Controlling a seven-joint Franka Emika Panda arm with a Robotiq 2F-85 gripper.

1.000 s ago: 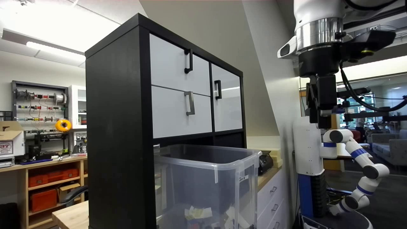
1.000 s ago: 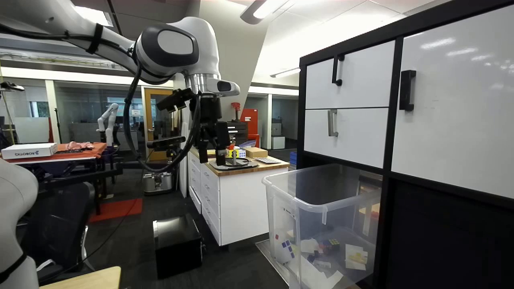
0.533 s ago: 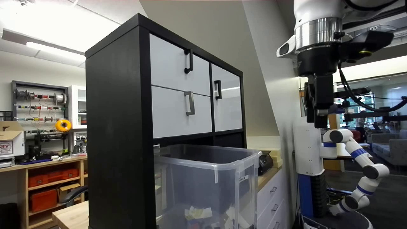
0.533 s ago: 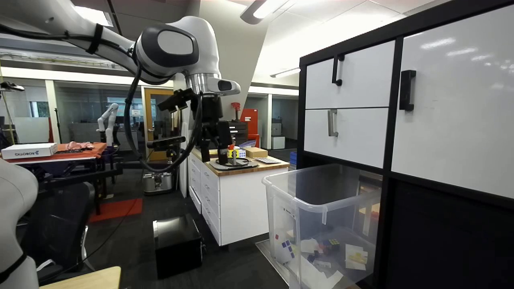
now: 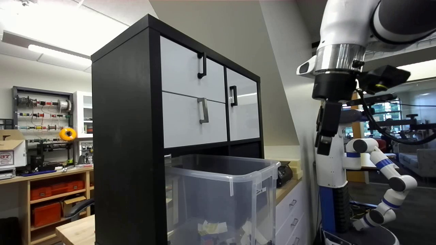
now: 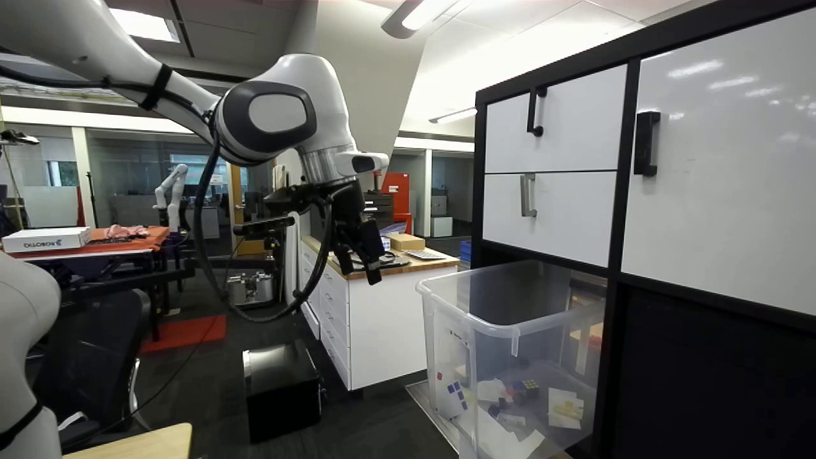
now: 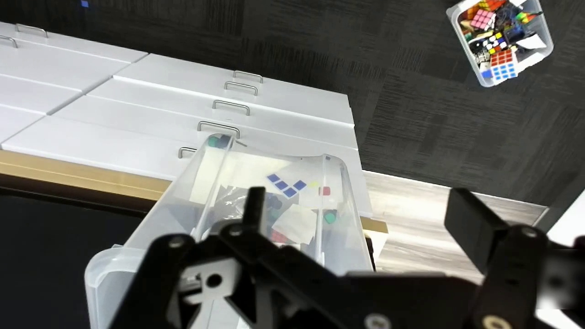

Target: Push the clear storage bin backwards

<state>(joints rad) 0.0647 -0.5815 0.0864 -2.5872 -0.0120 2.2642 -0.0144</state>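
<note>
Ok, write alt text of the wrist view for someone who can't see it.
A clear storage bin, whitish scraps showing through it, appears partly hidden behind the open black pincer along the bottom. White drawers run behind the bin; at top right, an open tub holding puzzle cubes sits on dark carpet.

Free gap between tool and bin

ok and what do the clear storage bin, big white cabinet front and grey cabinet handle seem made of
Clear storage bin: likely plastic, slightly frosted; pale scraps show through its wall.
Big white cabinet front: glossy, with light streaks reflecting in it; perhaps laminate or lacquered board, the core can't be told.
Grey cabinet handle: probably metal, satin, judging by its dull sheen.
</note>
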